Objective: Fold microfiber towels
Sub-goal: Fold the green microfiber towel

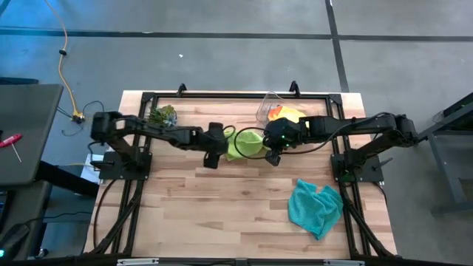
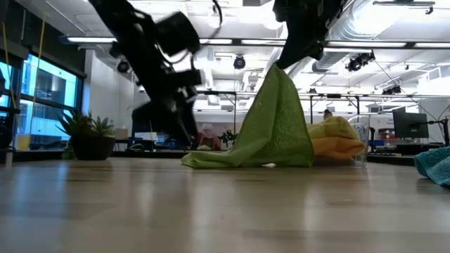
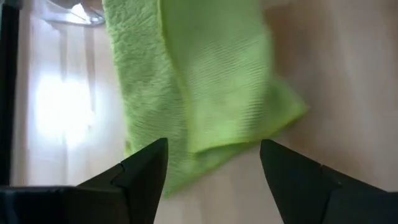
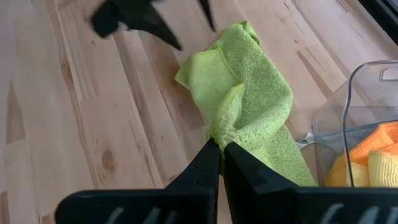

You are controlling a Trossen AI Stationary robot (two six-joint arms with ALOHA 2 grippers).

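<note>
You have one towel [image 1: 244, 145] near the middle of the table [image 1: 185, 214], toward the far edge, one end lifted off the wood and the other trailing on it. Just to its right, against the far edge, the bin [image 1: 267, 108] holds more towels [image 1: 287, 114]. A further towel [image 1: 316, 207] lies bunched toward the near right corner, well apart from the rest. The plant [image 1: 162, 115] stands near the far left corner. Your left gripper [image 1: 212, 158] sits just left of the lifted towel, your right gripper [image 1: 273, 157] at its right side.
</note>
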